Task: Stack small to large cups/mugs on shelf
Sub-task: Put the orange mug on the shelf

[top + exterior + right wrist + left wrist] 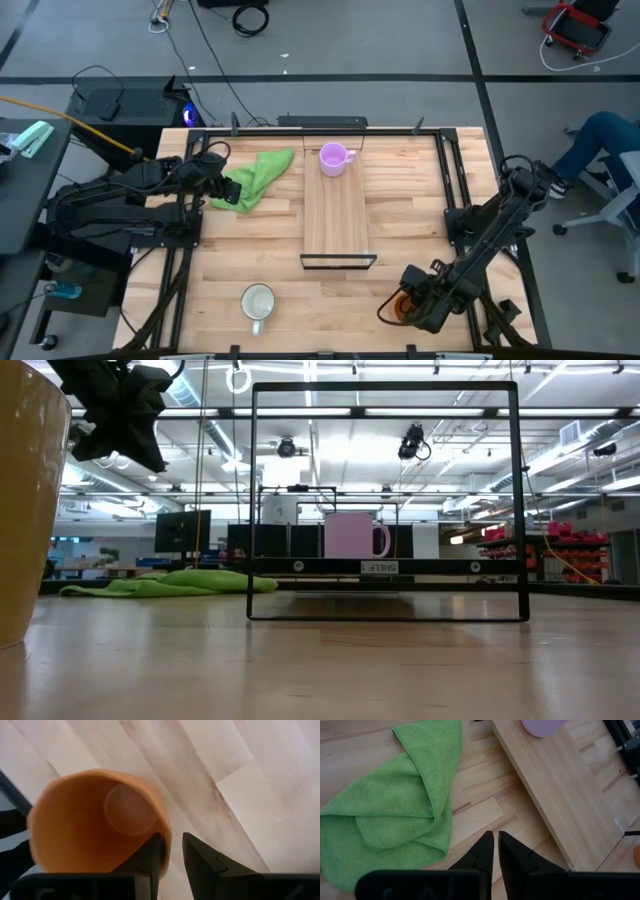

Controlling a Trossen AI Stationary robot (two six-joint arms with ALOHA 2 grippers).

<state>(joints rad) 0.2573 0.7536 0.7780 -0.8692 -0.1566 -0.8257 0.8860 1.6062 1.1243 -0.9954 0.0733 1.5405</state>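
Orange mug sits right under the right gripper, mouth up, and you can see down to its round bottom. One dark finger is inside the rim and the other is outside, but the fingers are not yet pinched on the mug's wall. In the high view this gripper is low at the near right corner of the table, and the orange mug peeks out beside it. In the low view the mug that is white inside stands big at the edge, on the wood.

Over on the left side, the left gripper hangs above the table with its two fingers almost together, holding nothing. A green cloth lies crumpled just beside it.

Between the arms lies the shelf, a long plank. Its long way runs from the far edge toward the near edge, with a thin black frame at each end. The purple mug stands upright on the far end of it, mouth up, with its handle poking out toward the right arm's side.

Well apart from those, the white mug stands on the table near the front, left of the shelf, mouth up, with its handle toward the near edge.

Past the table are a grey floor, cables, bright ceiling lights and a person's leg by a chair.
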